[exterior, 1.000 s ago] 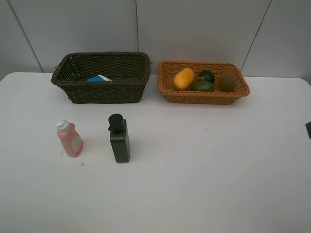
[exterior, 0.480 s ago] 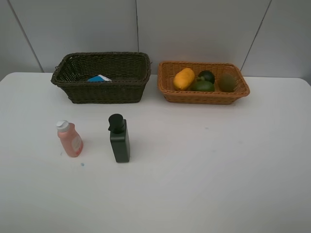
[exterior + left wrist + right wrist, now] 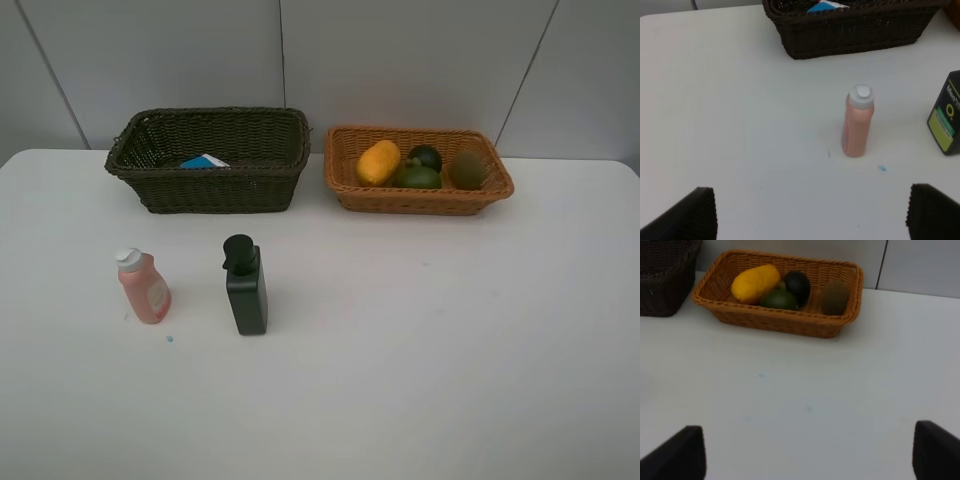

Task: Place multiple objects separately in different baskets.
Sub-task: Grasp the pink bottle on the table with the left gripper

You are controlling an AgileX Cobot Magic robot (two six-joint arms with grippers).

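Note:
A pink bottle with a white cap and a black pump bottle stand upright on the white table, left of centre. The dark basket at the back left holds a blue and white item. In the orange basket beside it lie a mango, a mangosteen, a lime and a kiwi. My left gripper is open, short of the pink bottle. My right gripper is open, well short of the orange basket. Neither arm shows in the exterior view.
Grey wall panels rise just behind the two baskets. The black pump bottle stands close beside the pink one. A small blue speck marks the table near the pink bottle.
A dark bit of the right arm at the right edge of the exterior view has pulled out of sight. Nothing on the table has moved.

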